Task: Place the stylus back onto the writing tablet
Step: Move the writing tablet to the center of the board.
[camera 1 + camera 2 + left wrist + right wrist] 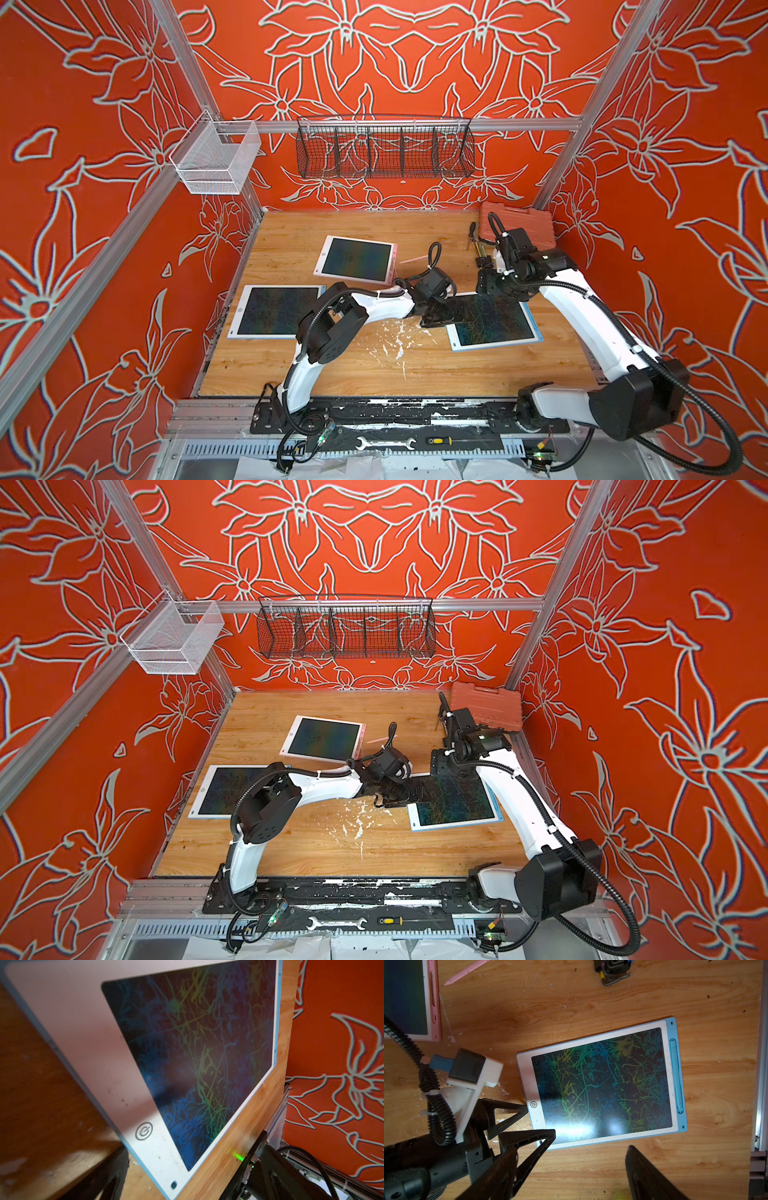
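Observation:
A loose pink stylus [411, 259] [467, 971] lies on the wooden table just right of the pink writing tablet [357, 259] [432, 1001]. Neither gripper is near it. My left gripper [440, 318] [193, 1142] is open, low at the power-button corner of a blue writing tablet [494, 320] [187, 1053] [602, 1084], one finger over that corner. A blue stylus [676, 1076] sits in that tablet's side slot. My right gripper [488, 286] [571, 1147] hangs open above the same tablet's far edge, holding nothing.
Another blue tablet [278, 309] lies at the left. A red tool case [517, 224], a screwdriver and a hex-key set [612, 970] sit at the back right. White flecks [397, 336] mark the table's middle. Wire baskets [384, 147] hang on the back rail.

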Action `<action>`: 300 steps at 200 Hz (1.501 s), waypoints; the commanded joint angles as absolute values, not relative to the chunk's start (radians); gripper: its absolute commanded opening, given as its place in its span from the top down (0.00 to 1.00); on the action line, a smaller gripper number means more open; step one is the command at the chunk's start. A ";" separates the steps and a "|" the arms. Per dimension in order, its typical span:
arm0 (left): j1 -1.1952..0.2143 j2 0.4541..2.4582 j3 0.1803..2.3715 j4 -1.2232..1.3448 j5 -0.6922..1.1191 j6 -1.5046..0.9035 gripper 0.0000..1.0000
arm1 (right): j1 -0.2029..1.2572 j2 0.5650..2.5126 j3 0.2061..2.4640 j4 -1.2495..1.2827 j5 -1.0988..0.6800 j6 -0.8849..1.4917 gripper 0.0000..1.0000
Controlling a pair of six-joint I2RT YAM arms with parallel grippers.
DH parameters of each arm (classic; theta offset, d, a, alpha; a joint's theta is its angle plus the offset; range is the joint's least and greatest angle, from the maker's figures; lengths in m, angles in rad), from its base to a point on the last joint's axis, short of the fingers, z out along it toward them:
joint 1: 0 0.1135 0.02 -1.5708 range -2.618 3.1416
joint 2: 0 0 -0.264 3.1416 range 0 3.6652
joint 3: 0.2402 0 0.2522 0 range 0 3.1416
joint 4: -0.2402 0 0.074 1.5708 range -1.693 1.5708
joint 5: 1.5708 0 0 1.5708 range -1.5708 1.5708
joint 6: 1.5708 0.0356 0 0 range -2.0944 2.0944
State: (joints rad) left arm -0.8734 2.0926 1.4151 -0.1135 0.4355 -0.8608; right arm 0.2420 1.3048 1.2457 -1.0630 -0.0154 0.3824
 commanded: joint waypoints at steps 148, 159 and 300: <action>-0.807 2.306 1.624 -0.289 0.392 -0.805 0.01 | 0.172 1.263 1.264 -1.116 -0.037 0.324 0.17; -0.814 2.317 1.640 -0.296 0.394 -0.804 0.01 | 0.167 1.265 1.268 -1.117 -0.037 0.322 0.17; -0.760 2.270 1.959 -0.627 0.370 -0.592 0.03 | 0.151 1.253 1.241 -1.068 -0.053 0.402 0.16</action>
